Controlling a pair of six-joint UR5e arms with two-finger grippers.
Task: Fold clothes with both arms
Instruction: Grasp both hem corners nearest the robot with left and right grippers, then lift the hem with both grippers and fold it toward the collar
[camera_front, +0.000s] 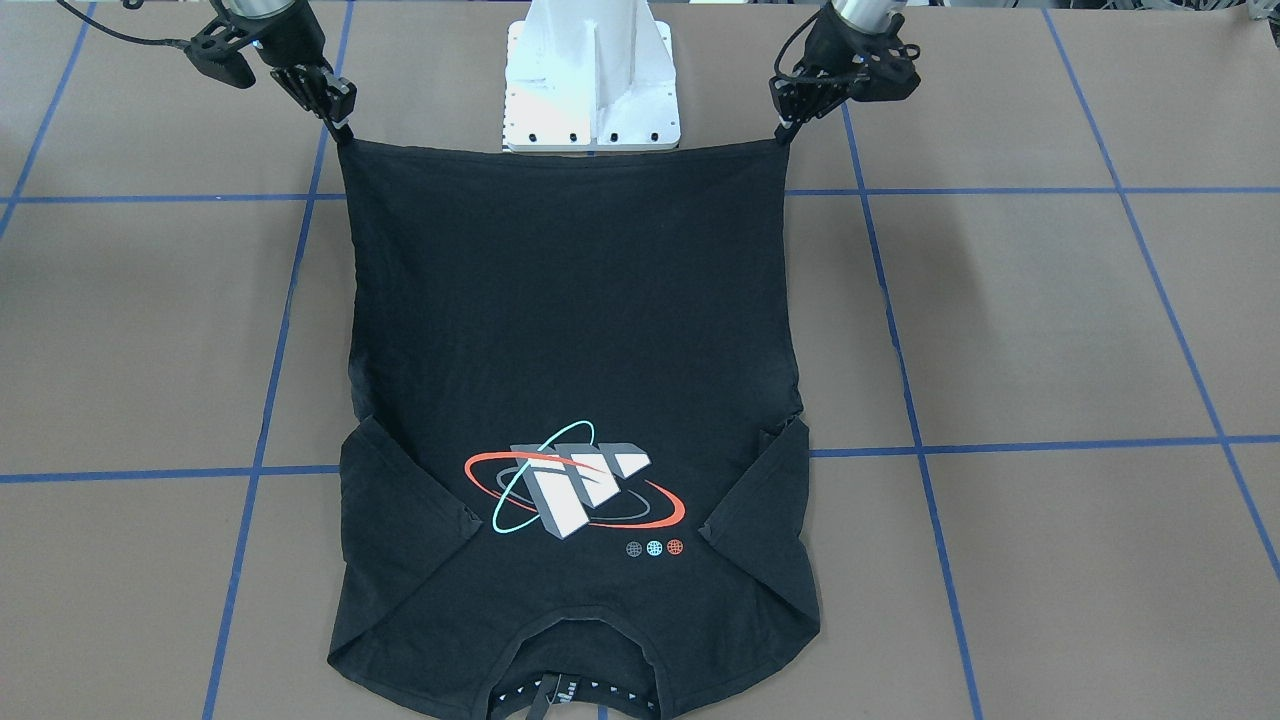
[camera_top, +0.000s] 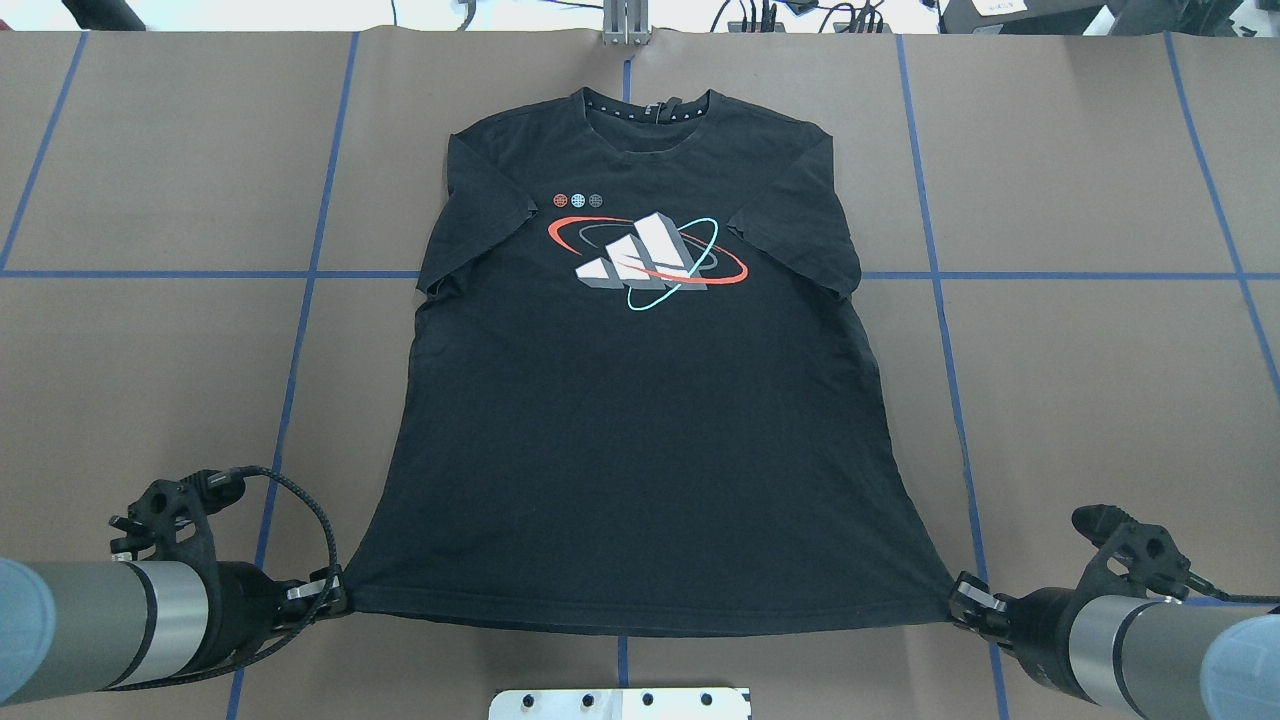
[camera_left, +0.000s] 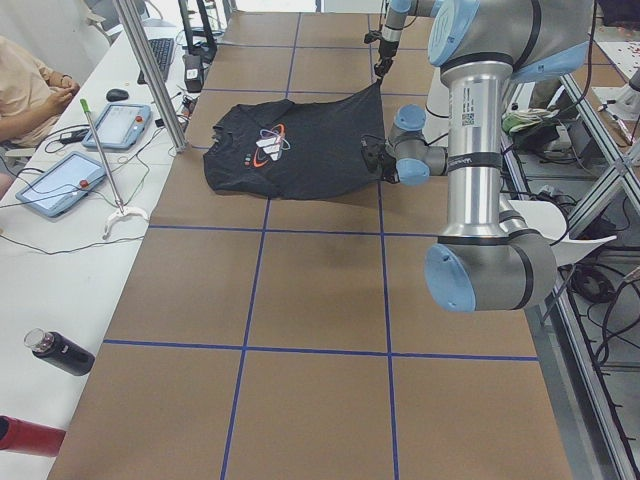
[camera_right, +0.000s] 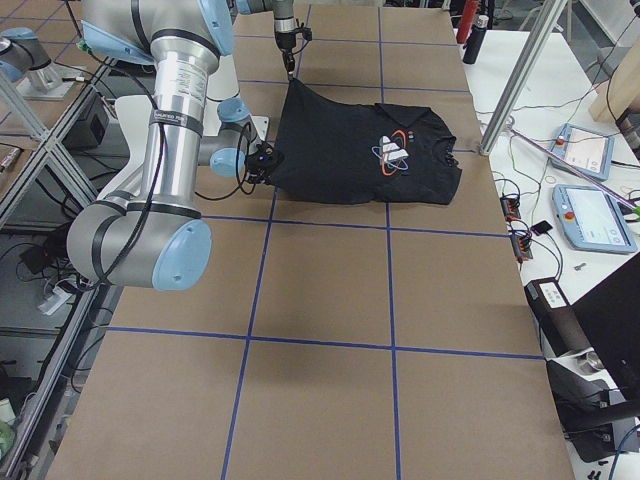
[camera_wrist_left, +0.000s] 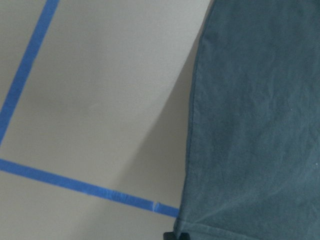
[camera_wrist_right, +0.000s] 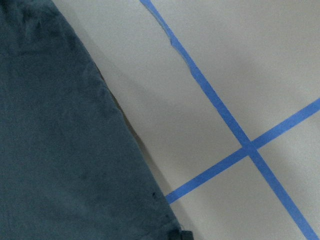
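To fold well we should carry both hem corners forward together, level and evenly spaced, so the hem lands square near the collar; the black T-shirt (camera_top: 640, 420) lies logo-up on the table (camera_top: 150, 400), hem raised and taut; our left gripper (camera_top: 338, 598) and right gripper (camera_top: 958, 592) are each pinched closed on a hem corner.
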